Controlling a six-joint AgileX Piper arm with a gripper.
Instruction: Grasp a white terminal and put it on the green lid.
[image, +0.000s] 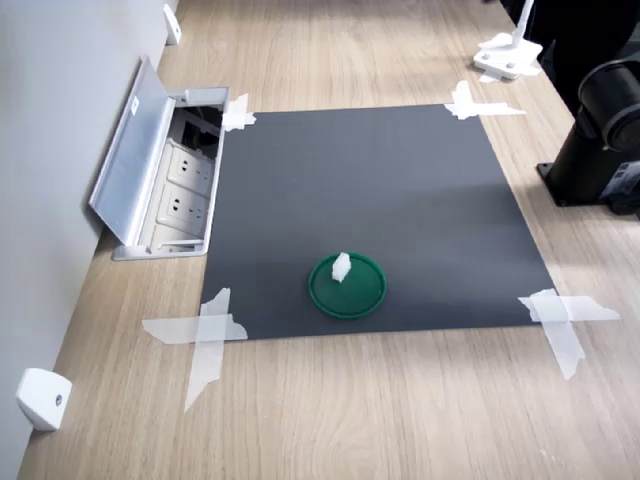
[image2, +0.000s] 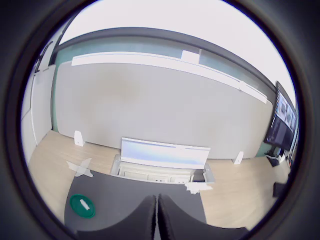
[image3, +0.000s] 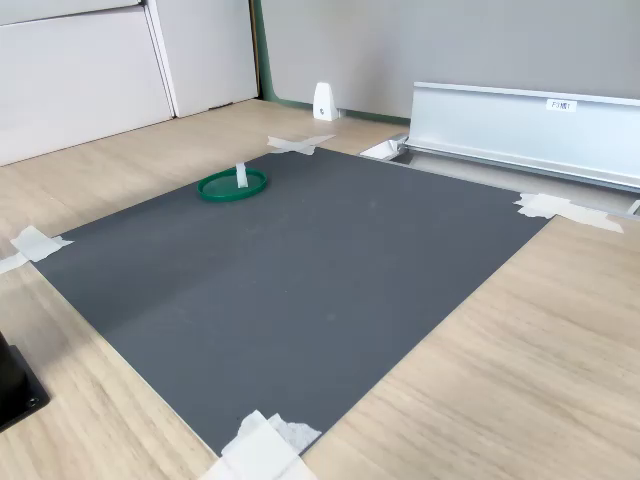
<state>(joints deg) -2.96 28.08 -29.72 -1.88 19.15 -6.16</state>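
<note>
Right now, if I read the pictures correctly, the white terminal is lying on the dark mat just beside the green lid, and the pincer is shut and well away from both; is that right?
Not quite: the white terminal stands on the green lid itself, not on the dark mat beside it, as both exterior views show. The rest holds: in the wrist view the pincer is shut and well away from both.

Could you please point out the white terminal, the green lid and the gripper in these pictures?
white terminal (image: 342, 266), first exterior view, middle of the block.
green lid (image: 366, 296), first exterior view, bare floor of the disc.
gripper (image2: 157, 218), wrist view, seam between its closed fingertips.
</note>
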